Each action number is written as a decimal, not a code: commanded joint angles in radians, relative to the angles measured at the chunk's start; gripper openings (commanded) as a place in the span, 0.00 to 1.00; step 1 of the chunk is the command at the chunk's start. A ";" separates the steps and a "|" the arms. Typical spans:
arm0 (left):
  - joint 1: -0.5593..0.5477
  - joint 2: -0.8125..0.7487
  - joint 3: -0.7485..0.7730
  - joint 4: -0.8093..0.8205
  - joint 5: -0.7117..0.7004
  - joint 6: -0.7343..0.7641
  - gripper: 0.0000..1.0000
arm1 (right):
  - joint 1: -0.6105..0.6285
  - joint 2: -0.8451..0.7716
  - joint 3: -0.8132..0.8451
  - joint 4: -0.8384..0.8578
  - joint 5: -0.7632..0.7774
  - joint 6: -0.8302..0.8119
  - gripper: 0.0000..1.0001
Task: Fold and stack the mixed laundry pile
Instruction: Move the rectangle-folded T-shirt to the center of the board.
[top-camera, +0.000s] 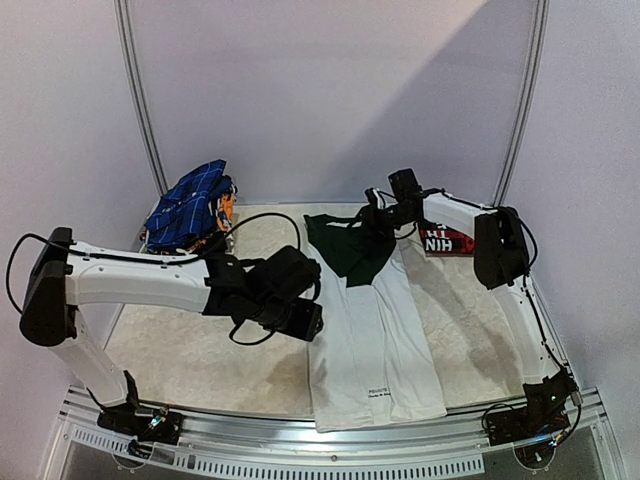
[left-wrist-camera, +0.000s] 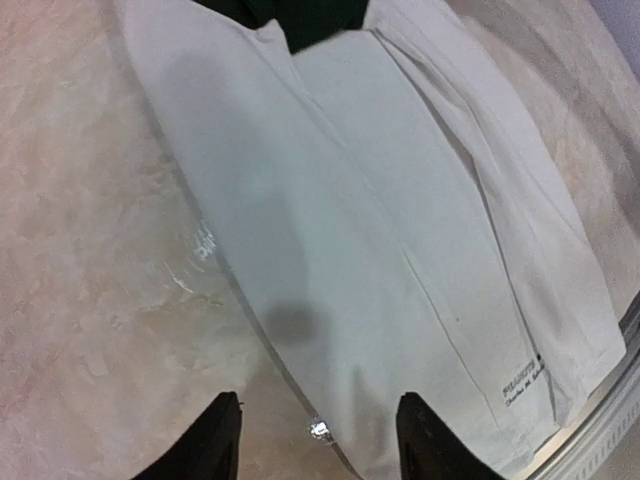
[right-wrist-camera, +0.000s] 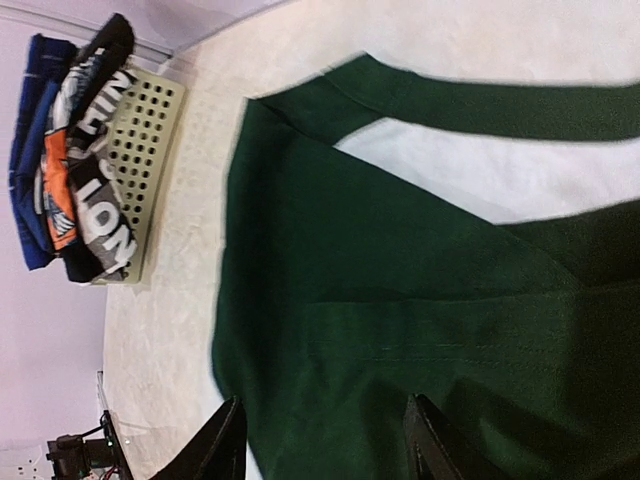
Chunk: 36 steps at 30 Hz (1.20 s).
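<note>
A white T-shirt (top-camera: 375, 345) with dark green parts (top-camera: 350, 250) lies folded into a long strip down the middle of the table. My left gripper (top-camera: 303, 318) hovers at the strip's left edge. In the left wrist view it (left-wrist-camera: 318, 445) is open, with the white T-shirt (left-wrist-camera: 400, 250) and bare table below it. My right gripper (top-camera: 373, 222) is over the green top end. It (right-wrist-camera: 325, 445) is open above the green sleeve (right-wrist-camera: 400, 300), holding nothing. A red-and-black plaid shirt (top-camera: 450, 242) with white letters lies under the right arm. Blue checked cloth (top-camera: 190, 205) tops a pile at the back left.
A small white lattice basket (right-wrist-camera: 140, 150) stands at the back left, with several folded garments (right-wrist-camera: 85, 190) stacked on it. A metal rail (top-camera: 300, 455) runs along the table's near edge. White walls close in the back and both sides.
</note>
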<state>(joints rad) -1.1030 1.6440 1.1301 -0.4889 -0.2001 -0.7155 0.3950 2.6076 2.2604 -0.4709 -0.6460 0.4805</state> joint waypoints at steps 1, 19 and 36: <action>0.061 -0.029 0.031 -0.040 -0.082 0.153 0.60 | 0.011 -0.138 -0.021 -0.026 0.007 -0.053 0.56; 0.341 0.069 0.118 0.160 -0.043 0.437 0.67 | 0.035 -0.695 -0.670 0.069 0.270 -0.109 0.91; 0.549 0.639 0.663 0.051 0.352 0.478 0.59 | 0.177 -1.143 -1.263 0.144 0.473 0.002 0.94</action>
<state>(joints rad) -0.5934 2.1967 1.6814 -0.3538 0.0750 -0.2539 0.5419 1.5188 1.0485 -0.3279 -0.2382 0.4595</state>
